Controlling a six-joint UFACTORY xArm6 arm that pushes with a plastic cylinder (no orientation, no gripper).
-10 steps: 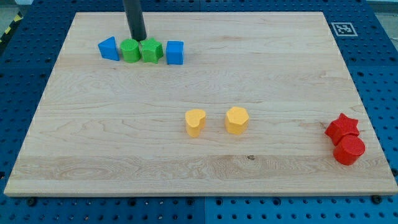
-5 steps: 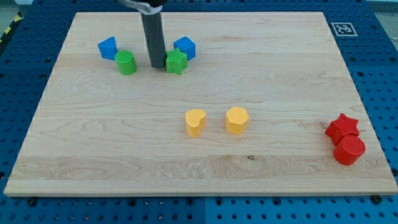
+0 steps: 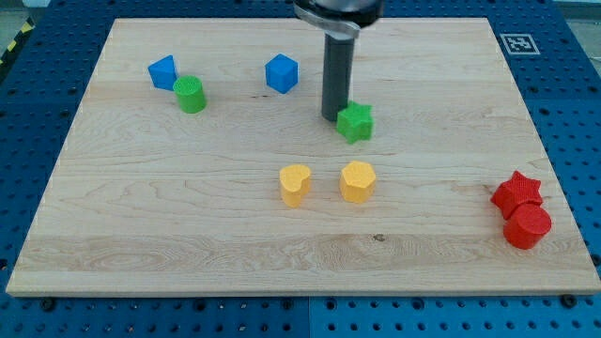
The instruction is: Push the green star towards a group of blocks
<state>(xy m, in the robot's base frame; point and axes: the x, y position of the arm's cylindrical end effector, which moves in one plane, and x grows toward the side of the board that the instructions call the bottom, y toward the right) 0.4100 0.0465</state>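
The green star [image 3: 356, 122] lies on the wooden board [image 3: 169, 207], above and right of the middle. My tip [image 3: 332, 115] touches the star's upper left side. Two yellow blocks, a heart [image 3: 295, 184] and a hexagon [image 3: 357, 180], stand side by side just below the star. A red star [image 3: 518, 192] and a red cylinder [image 3: 527, 226] sit together at the view's right edge.
A blue block [image 3: 163, 72] and a green cylinder [image 3: 191, 95] sit together at the view's upper left. A blue cube [image 3: 281, 73] stands alone at the top middle. A marker tag [image 3: 516, 43] is just right of the board's top right corner.
My tip has moved right and down, pushing the green star from the top-left row towards the yellow blocks. The blue cube shifted slightly and now stands alone; the green cylinder stayed by the blue block.
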